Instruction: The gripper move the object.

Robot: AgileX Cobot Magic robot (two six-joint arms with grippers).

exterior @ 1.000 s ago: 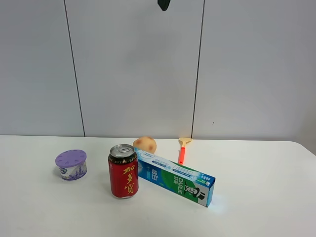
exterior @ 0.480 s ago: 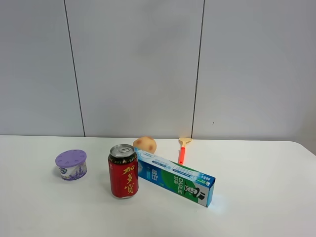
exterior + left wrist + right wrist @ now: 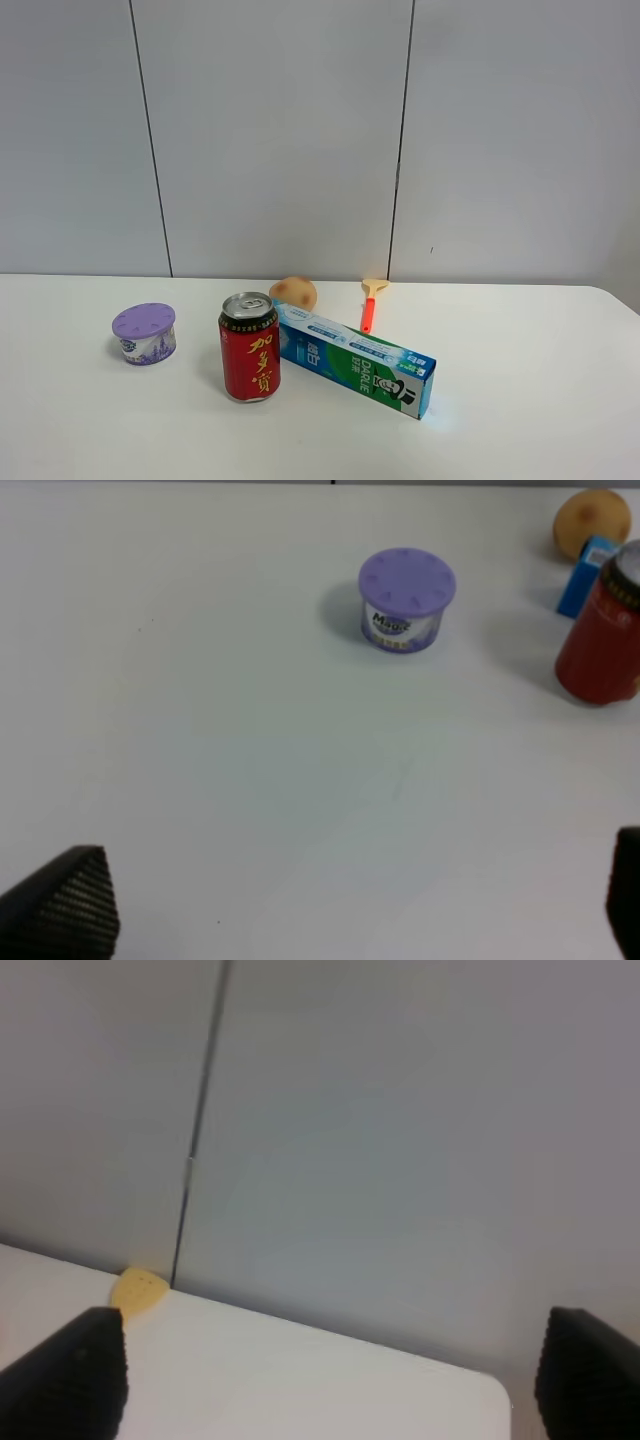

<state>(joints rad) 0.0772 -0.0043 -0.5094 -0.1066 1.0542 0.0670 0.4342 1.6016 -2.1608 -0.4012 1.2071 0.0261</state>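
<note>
the white table (image 3: 520, 400) is the biggest thing here, with the grey wall (image 3: 280, 130) behind it. a second ago a small dark bit of an arm poked in at the top of the high view. now it is gone, and none of my arms show there. nothing on the table has moved since then. the long blue-green toothpaste box (image 3: 355, 360) lies flat, slanting from the back toward the front right. its back end is just beside the red can (image 3: 249, 347). the red can is near the middle of the table, a bit to the left. it stands straight up, so its long way runs up and down, with the silver top facing up and the gold letters facing the front. the cup with the purple lid (image 3: 145, 334) sits well to the left of the can, apart from it. a round brown potato (image 3: 293, 292) sits behind the can, near the box end. a little tool with an orange handle (image 3: 369, 305) lies to the right of the potato, near the wall. my left gripper (image 3: 340, 910) has its tips spread wide over bare table and holds nothing. my right gripper (image 3: 330, 1375) is spread wide too, facing the wall, and it is empty.
</note>
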